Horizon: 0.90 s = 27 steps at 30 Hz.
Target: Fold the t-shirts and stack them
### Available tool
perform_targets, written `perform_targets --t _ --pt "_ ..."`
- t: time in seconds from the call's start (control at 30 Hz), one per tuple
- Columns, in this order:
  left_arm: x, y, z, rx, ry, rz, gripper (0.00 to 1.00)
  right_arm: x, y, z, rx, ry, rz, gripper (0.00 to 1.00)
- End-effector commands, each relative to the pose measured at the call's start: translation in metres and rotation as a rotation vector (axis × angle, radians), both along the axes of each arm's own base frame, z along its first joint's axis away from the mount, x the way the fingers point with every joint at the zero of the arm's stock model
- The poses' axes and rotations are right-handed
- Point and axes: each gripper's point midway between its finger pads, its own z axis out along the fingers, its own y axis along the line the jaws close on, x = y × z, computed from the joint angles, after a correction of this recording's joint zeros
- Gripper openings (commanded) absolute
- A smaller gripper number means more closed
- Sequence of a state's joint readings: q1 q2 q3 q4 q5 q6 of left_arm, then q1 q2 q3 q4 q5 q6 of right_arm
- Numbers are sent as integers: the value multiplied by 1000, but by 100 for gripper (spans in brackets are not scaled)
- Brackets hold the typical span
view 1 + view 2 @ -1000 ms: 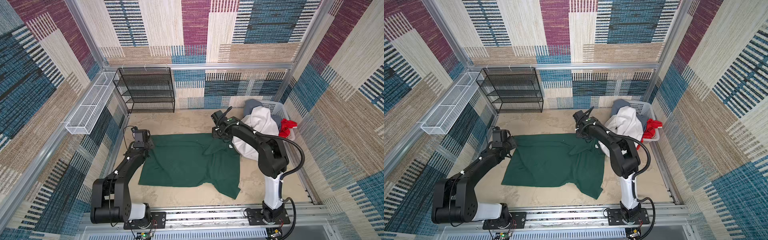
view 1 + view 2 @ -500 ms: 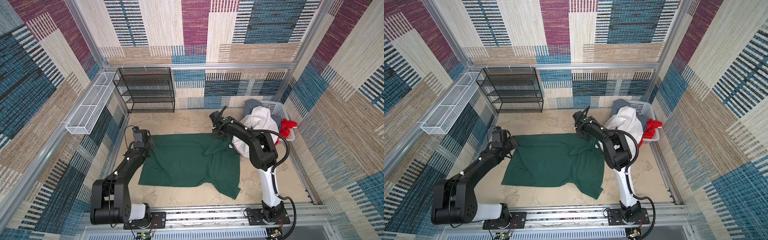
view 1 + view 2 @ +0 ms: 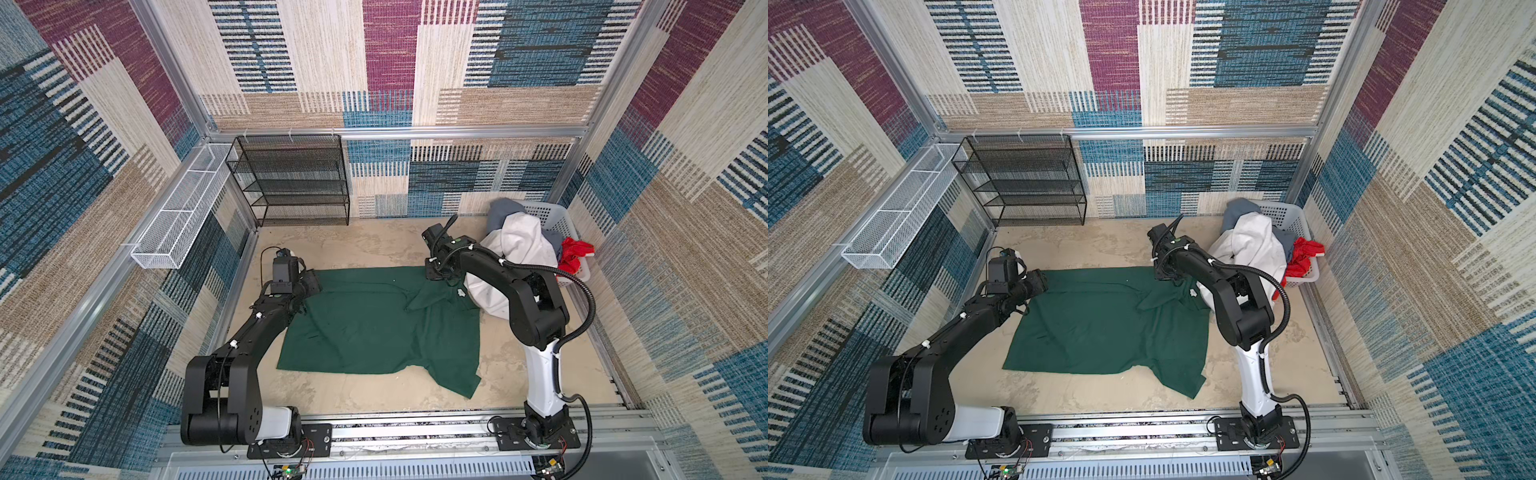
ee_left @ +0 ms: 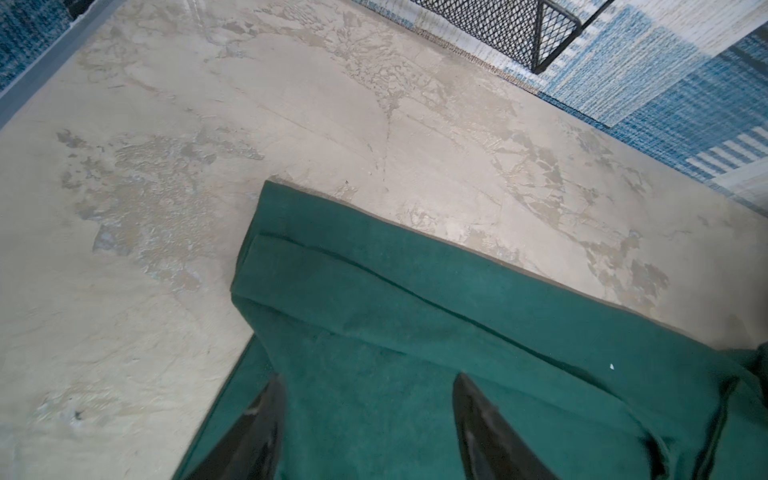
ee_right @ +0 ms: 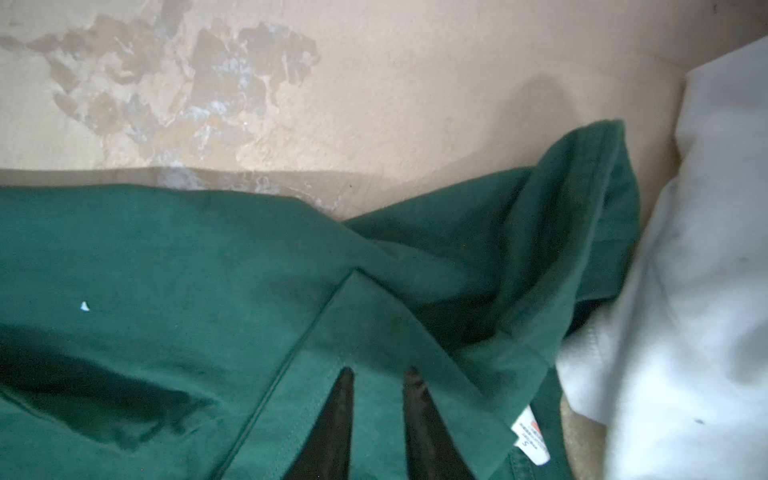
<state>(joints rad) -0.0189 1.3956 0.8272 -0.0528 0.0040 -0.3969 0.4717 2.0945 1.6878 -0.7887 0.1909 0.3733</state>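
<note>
Table (image 3: 365, 245): pale, mottled surface, walled on three sides.

Green t-shirt (image 3: 374, 324): lay spread mostly flat mid-table in both top views. It was bunched at its far right corner, and one flap trailed toward the near right.

Black mesh rack (image 3: 291, 178): stood against the far wall, left of middle. White wire basket (image 3: 178, 220): hung on the left wall.

Plastic basket (image 3: 552, 216): sat in the far right corner, heaped. White t-shirt (image 3: 519, 245) spilled over its left side down to the table, touching the green one. Grey t-shirt (image 3: 500, 208) lay at the far side of the heap, red t-shirt (image 3: 575, 251) at its right.

Left end effector (image 3: 313, 284): sat at the green shirt's far left corner. The wrist view showed it released (image 4: 365, 380), fingers (image 4: 266, 415) wide apart over flat cloth, the hemmed corner just beyond.

Right end effector (image 3: 432, 274): was low at the bunched far right corner. In the wrist view (image 5: 380, 372) its fingers (image 5: 419, 415) stood close together with a strip of green cloth between them. Could not tell whether that cloth was truly clamped.

White neck label (image 5: 530, 436): showed just beside the right fingers.
</note>
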Motion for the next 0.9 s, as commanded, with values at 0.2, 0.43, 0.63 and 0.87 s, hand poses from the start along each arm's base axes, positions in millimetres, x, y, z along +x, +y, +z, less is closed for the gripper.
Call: perform_targets --t 0.2,0.43,0.63,0.87 --pt "5 -9 9 20 -25 -48 65 27 15 -12 23 -30 4 48" --pt "4 -7 8 37 -20 -46 65 35 -1 -33 -129 -3 -7 42" --pt "5 -6 8 41 -16 -42 65 23 -9 -25 -166 -16 -36 33" --pt "6 -6 4 37 -6 -39 64 12 -11 -29 -155 -5 -50 25"
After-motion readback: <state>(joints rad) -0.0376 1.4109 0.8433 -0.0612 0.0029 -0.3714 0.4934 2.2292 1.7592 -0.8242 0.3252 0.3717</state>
